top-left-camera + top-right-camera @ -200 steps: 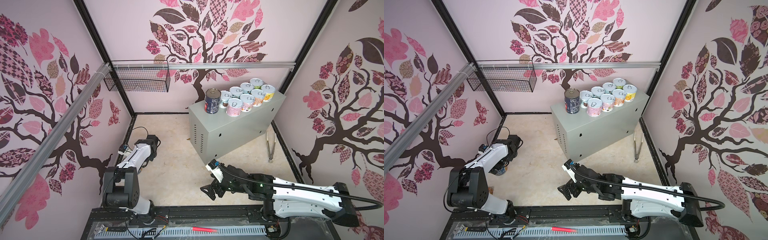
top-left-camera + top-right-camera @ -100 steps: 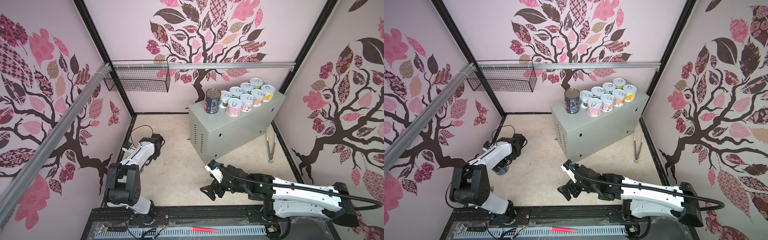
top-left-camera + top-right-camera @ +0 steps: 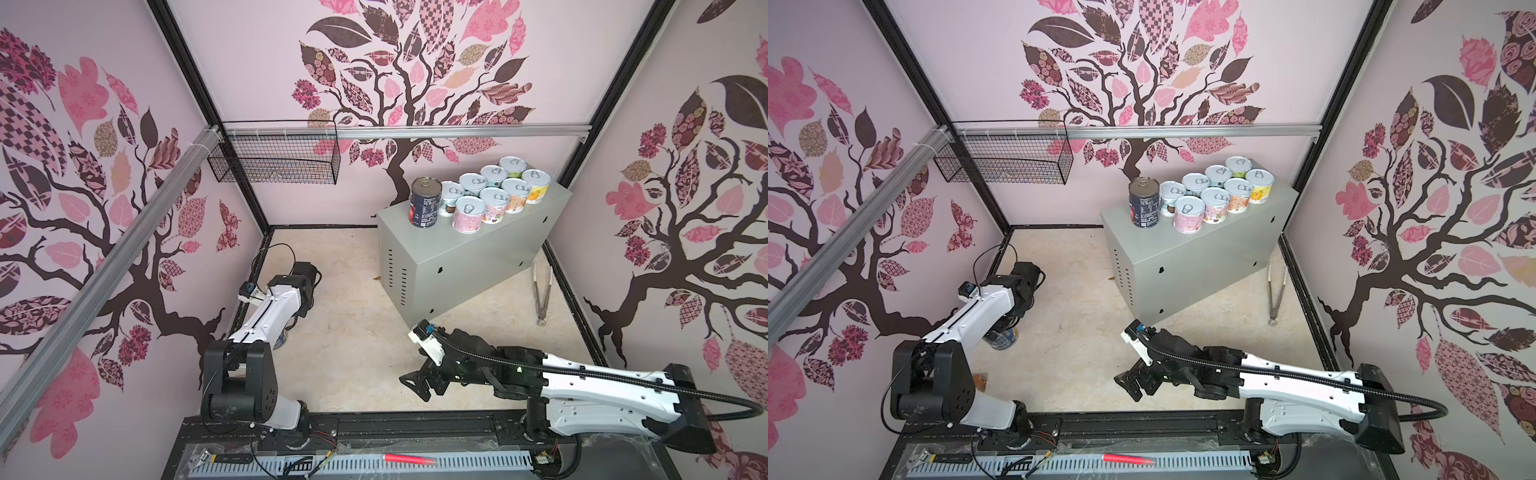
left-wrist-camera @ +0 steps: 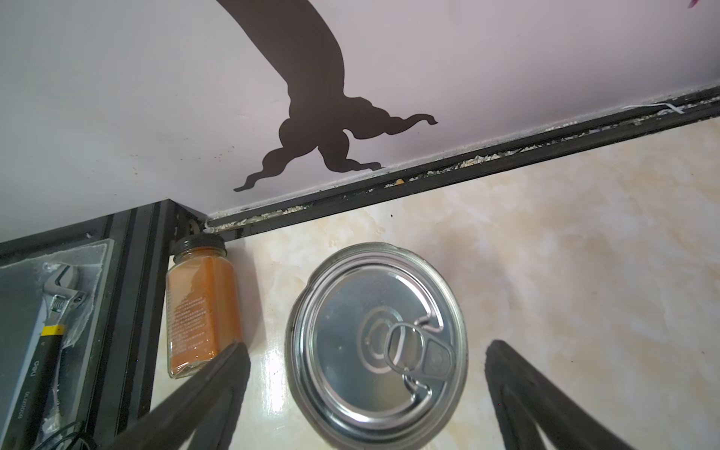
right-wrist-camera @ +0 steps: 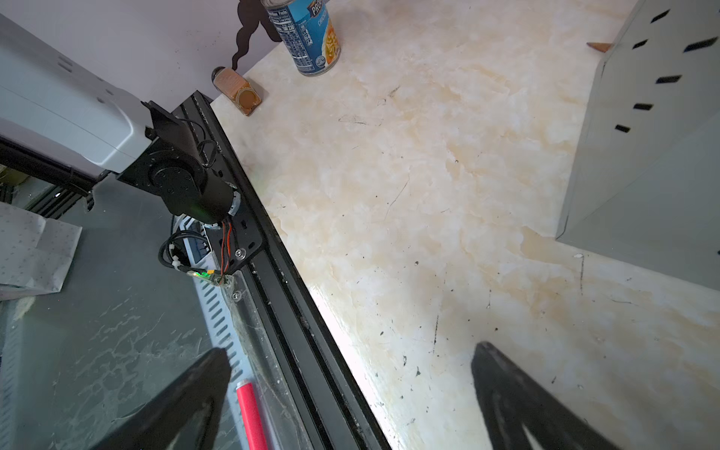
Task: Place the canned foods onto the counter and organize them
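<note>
The counter (image 3: pixel 469 257) (image 3: pixel 1187 257) is a light-grey metal box at the back right. On its top stand a tall dark-labelled can (image 3: pixel 424 203) (image 3: pixel 1144 203) and several short pastel cans (image 3: pixel 492 203) (image 3: pixel 1214 203) in two rows. A blue-labelled can (image 5: pixel 313 35) (image 3: pixel 1003 338) stands upright on the floor by the left wall. Its silver pull-tab lid (image 4: pixel 376 343) lies straight below my left gripper (image 4: pixel 366 346), which is open with a finger on either side and touching nothing. My right gripper (image 5: pixel 350 350) (image 3: pixel 419 380) hangs open and empty over the floor's front edge.
A jar of orange spice (image 4: pixel 200 307) (image 5: pixel 237 91) lies in the front left corner, close to the blue can. Metal tongs (image 3: pixel 542 291) lie by the right wall. A black wire basket (image 3: pixel 274 160) hangs on the back rail. A red marker (image 5: pixel 251 413) and a wrench (image 4: pixel 50 323) lie on the front base.
My left arm has shifted a little toward the back, with its gripper still open over the blue can. The right arm has not moved.
</note>
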`<action>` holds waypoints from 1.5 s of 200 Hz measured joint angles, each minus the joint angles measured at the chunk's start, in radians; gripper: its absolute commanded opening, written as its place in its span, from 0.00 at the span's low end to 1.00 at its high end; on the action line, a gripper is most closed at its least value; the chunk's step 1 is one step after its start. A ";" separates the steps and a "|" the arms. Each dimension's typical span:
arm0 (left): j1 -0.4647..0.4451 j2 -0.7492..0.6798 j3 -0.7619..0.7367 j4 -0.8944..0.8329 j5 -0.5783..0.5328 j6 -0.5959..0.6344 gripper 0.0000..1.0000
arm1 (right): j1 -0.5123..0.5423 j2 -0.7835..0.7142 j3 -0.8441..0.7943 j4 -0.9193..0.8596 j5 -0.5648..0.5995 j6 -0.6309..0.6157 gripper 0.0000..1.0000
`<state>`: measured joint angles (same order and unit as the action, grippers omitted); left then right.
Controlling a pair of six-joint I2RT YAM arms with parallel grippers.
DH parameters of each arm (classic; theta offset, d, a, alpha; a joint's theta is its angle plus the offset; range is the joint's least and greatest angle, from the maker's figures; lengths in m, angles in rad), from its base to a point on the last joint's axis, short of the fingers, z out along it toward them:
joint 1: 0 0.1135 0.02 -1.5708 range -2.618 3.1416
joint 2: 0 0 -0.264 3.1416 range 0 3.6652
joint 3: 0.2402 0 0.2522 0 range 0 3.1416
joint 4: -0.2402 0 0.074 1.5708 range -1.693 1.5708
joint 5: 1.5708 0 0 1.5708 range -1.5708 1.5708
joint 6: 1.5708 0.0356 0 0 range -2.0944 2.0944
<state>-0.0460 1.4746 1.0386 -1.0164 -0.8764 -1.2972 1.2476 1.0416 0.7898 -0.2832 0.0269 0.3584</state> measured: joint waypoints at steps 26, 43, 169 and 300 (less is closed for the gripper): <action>0.024 0.000 -0.009 0.043 0.036 0.034 0.98 | -0.001 0.000 0.000 0.000 -0.003 0.000 1.00; 0.034 0.004 -0.009 0.064 0.054 0.050 0.98 | -0.001 0.000 0.000 0.000 -0.005 0.000 1.00; 0.092 0.024 -0.038 0.151 0.098 0.106 0.98 | -0.010 0.021 0.000 0.000 -0.021 0.000 1.00; 0.147 0.033 -0.042 0.169 0.104 0.168 0.98 | -0.019 0.035 -0.001 0.004 -0.032 0.000 1.00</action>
<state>0.1013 1.5078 0.9966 -0.8478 -0.7727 -1.1290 1.2289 1.0763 0.7891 -0.2790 -0.0048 0.3588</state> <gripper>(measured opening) 0.981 0.999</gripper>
